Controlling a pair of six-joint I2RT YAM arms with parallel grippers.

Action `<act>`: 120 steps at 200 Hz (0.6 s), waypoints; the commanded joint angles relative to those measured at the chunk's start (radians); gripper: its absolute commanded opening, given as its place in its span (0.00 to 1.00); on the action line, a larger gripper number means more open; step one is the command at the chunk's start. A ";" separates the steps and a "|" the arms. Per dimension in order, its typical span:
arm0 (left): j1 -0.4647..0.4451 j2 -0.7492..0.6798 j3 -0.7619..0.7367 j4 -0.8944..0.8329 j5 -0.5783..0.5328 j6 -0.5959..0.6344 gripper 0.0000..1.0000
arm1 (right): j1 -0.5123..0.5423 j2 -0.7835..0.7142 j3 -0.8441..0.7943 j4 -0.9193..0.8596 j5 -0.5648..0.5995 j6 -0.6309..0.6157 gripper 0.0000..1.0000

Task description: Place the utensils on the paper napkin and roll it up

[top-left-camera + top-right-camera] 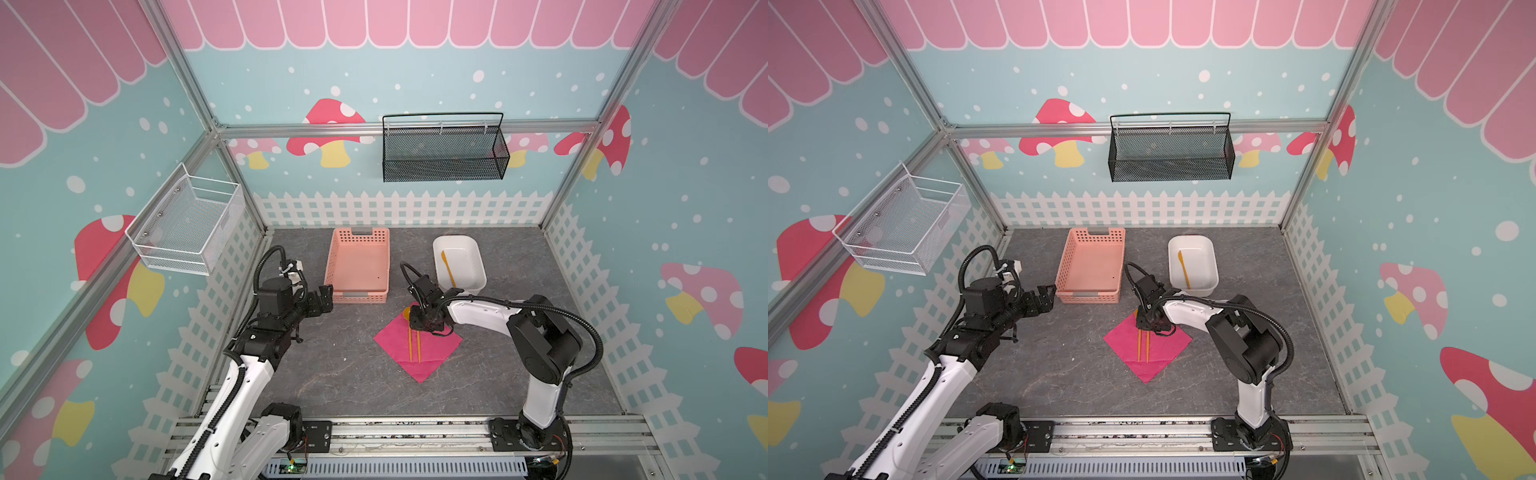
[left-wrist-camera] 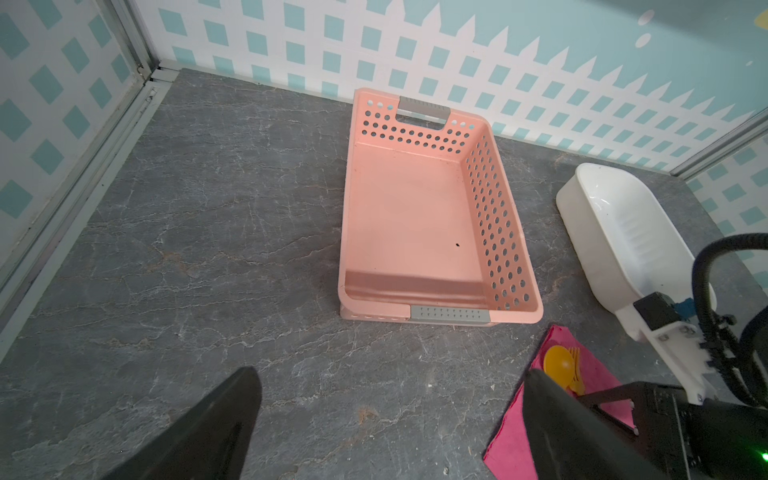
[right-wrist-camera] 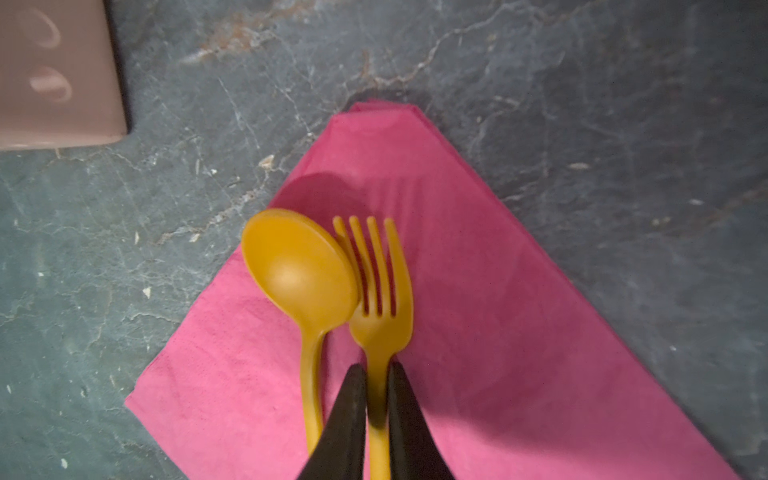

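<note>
With my right gripper [image 3: 377, 374] closed on the handle of the fork [image 3: 380, 299], I am holding it low over the paper napkin [image 3: 498, 332], against the spoon [image 3: 299, 274] on it, so both are pointing one way for rolling, while my left gripper [image 1: 325, 296] is hanging wide open and empty.

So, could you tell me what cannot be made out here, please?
- Right wrist view: orange plastic fork handle, covered by the jaws gripping it.
- Top views: fork tines and part of the round-bowled orange plastic spoon, under the right arm.
- Top views: thin orange piece in the white plastic tub, too small to identify.
</note>
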 commanded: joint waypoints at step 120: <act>0.006 -0.015 0.011 -0.010 -0.012 0.002 1.00 | 0.000 0.026 0.018 0.000 0.007 0.008 0.18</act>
